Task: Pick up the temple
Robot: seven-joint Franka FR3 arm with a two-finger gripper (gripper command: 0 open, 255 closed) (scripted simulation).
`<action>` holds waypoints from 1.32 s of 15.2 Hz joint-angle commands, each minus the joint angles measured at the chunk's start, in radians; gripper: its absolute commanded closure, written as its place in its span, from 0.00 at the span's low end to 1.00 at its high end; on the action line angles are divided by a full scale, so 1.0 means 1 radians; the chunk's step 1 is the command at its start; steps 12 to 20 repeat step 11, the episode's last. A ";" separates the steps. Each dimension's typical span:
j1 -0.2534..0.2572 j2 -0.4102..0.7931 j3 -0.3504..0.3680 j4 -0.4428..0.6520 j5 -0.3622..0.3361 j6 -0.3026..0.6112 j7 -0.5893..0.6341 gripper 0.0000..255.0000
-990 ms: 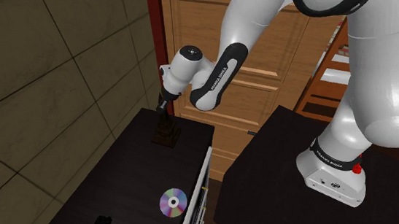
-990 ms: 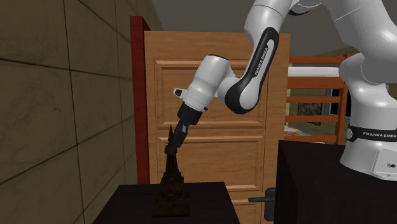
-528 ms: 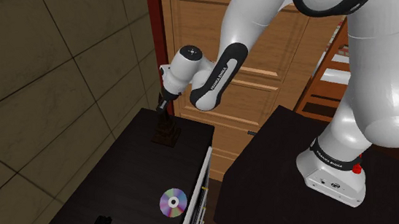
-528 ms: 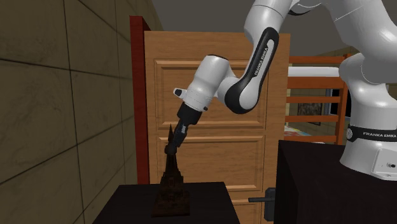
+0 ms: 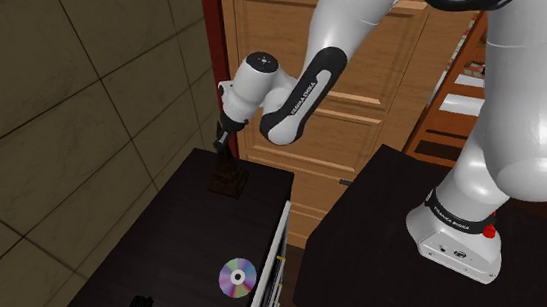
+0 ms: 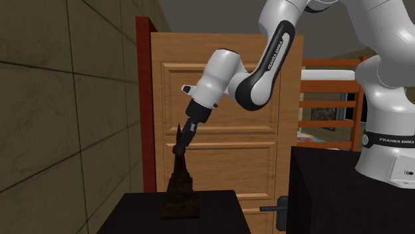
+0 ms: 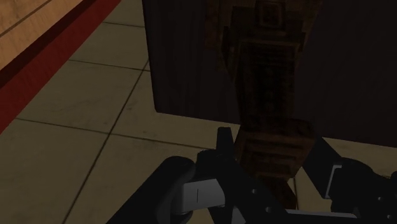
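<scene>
The temple (image 5: 227,179) is a dark brown, tiered model: a broad square base, stepped storeys narrowing upward, and a thin pointed spire. It stands upright near the far end of the dark worktop (image 5: 159,257), close to that end's edge. Whether its base touches the worktop cannot be told. The pincer (image 6: 181,143) clasps its spire between both fingers.

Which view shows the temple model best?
Second exterior view: the dark brown spired temple model shows in side profile, base to spire. Shoulder view shows it small, from above; wrist view, its top clasped in the black gripper.
</scene>
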 commanded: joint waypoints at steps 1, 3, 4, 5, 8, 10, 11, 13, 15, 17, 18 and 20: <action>-0.018 -0.026 0.022 -0.002 0.008 -0.024 -0.011 1.00; -0.037 -0.050 0.044 -0.007 0.017 -0.045 -0.023 1.00; -0.046 -0.062 0.055 -0.008 0.023 -0.056 -0.030 1.00; -0.055 -0.074 0.066 -0.010 0.029 -0.067 -0.037 1.00; -0.082 -0.108 0.099 -0.014 0.050 -0.101 -0.059 1.00; -0.091 -0.121 0.111 -0.015 0.059 -0.113 -0.069 1.00; -0.091 -0.121 0.111 -0.015 0.059 -0.113 -0.069 1.00; -0.091 -0.121 0.111 -0.015 0.059 -0.113 -0.069 1.00; -0.091 -0.121 0.111 -0.015 0.059 -0.113 -0.069 1.00; -0.091 -0.121 0.111 -0.015 0.059 -0.113 -0.069 1.00; -0.091 -0.121 0.111 -0.015 0.059 -0.113 -0.069 1.00; -0.091 -0.121 0.111 -0.015 0.059 -0.113 -0.069 1.00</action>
